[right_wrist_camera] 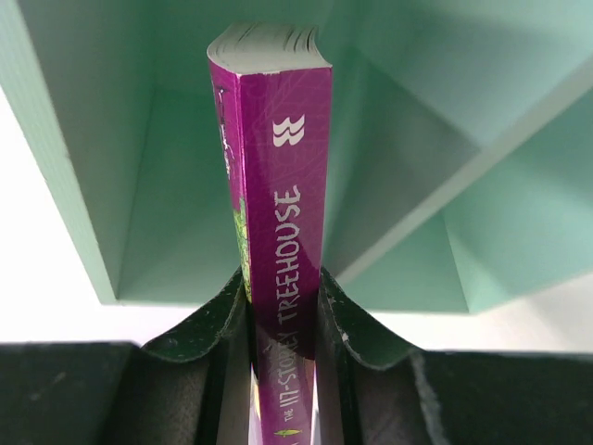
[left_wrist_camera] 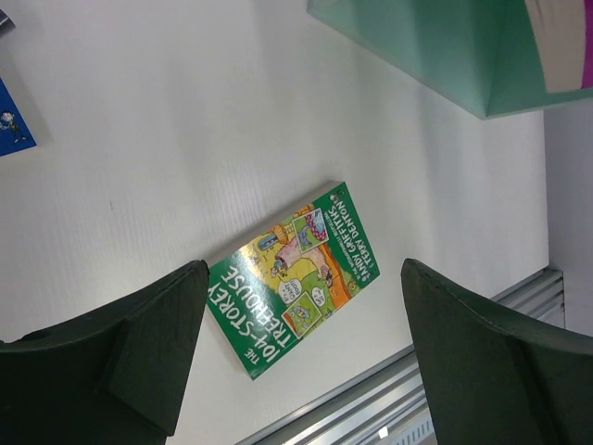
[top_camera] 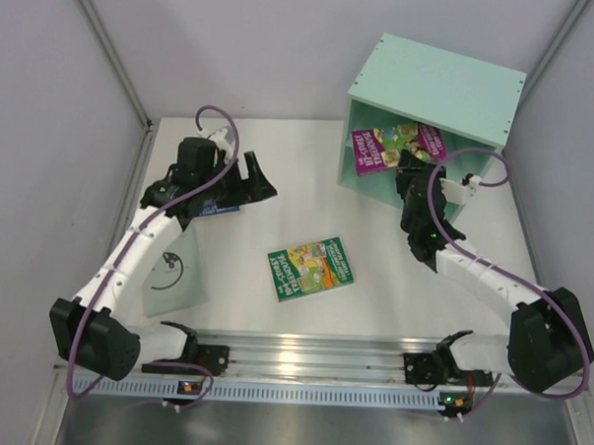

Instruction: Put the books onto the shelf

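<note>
- Upper left: left gripper spread wide and empty near the blue book, probably ready for a pick.
- Centre: green book lies flat on the worktop.
- Upper right: right gripper pinches the purple book across its covers at the shelf mouth, apparently to slide it in flat.

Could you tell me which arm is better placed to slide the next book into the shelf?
Right. The right gripper is shut on the purple book, directly in front of the shelf opening. The left gripper is open and empty, far from the shelf.
</note>
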`<state>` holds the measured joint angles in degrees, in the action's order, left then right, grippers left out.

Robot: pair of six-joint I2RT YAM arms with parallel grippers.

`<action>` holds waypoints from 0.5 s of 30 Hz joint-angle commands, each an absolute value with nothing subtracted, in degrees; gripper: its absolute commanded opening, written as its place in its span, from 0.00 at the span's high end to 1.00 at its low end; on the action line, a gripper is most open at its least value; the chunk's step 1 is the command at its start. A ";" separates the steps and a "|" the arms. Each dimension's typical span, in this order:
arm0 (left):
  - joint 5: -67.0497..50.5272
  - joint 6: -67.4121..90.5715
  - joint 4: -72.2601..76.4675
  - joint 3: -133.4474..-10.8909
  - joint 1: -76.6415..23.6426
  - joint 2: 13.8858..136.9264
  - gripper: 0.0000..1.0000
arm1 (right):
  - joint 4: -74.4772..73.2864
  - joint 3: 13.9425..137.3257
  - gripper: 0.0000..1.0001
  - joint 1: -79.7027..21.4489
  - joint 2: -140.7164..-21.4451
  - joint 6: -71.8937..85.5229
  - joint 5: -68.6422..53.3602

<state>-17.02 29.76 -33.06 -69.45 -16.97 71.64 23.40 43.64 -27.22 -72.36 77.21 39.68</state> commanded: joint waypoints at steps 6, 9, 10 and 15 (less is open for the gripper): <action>-20.12 29.00 -30.85 -67.41 -17.05 70.75 0.10 | 34.46 51.23 1.00 -28.04 -76.46 80.24 50.70; -19.95 28.48 -31.38 -67.67 -17.05 70.58 0.10 | 32.97 53.51 1.00 -28.04 -79.35 82.52 52.81; -19.86 28.48 -31.46 -67.68 -17.05 70.49 0.10 | 32.87 53.96 1.00 -28.12 -80.06 83.31 53.08; -21.27 29.00 -31.55 -66.89 -17.14 69.52 0.10 | 33.57 58.00 1.00 -28.04 -86.12 85.25 53.88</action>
